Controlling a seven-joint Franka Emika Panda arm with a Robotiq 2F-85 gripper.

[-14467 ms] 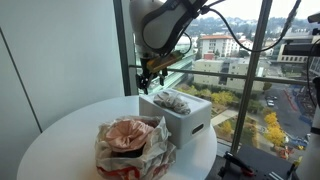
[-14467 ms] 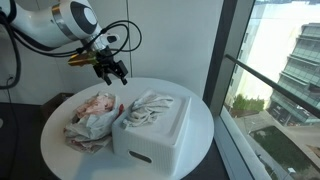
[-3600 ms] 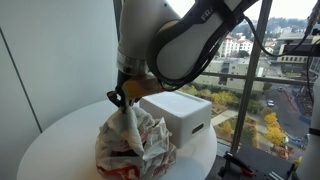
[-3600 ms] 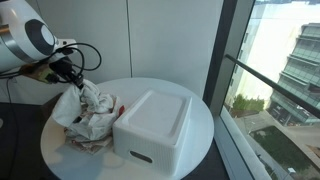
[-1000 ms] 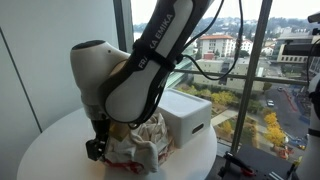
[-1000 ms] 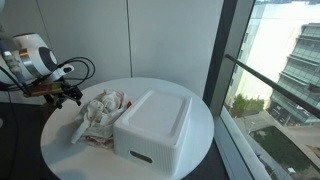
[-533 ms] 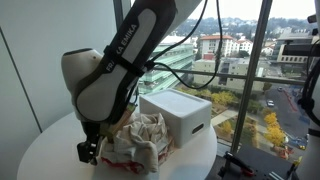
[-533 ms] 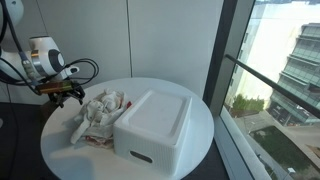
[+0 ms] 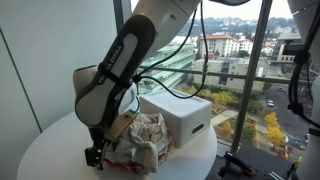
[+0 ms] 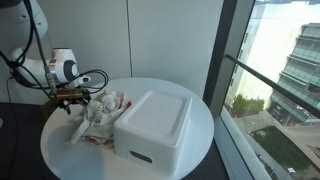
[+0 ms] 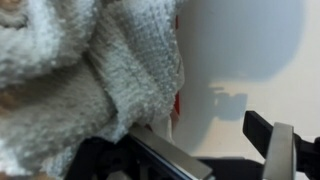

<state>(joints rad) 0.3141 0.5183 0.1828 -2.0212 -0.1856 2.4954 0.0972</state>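
Observation:
A heap of white and pink knitted cloths [image 9: 140, 138] lies on a red-and-white wrapper on the round white table [image 9: 55, 140]; it also shows in an exterior view [image 10: 100, 110]. My gripper [image 10: 79, 95] is low at the heap's edge, also seen in an exterior view [image 9: 95, 155]. In the wrist view the gripper [image 11: 215, 140] is open with bare table between the jaws. A white knitted cloth [image 11: 90, 70] lies against one finger [image 11: 165, 160]. The gripper holds nothing.
A white closed box [image 10: 155, 125] stands next to the heap, also seen in an exterior view [image 9: 180, 110]. A floor-to-ceiling window [image 9: 250, 70] runs behind the table. The table edge [image 10: 55, 150] is close to the gripper. A white wall [image 10: 160, 40] stands behind.
The white cloth that lay on the box was carried over and now lies on the heap. In the last second the gripper moved down to the heap.

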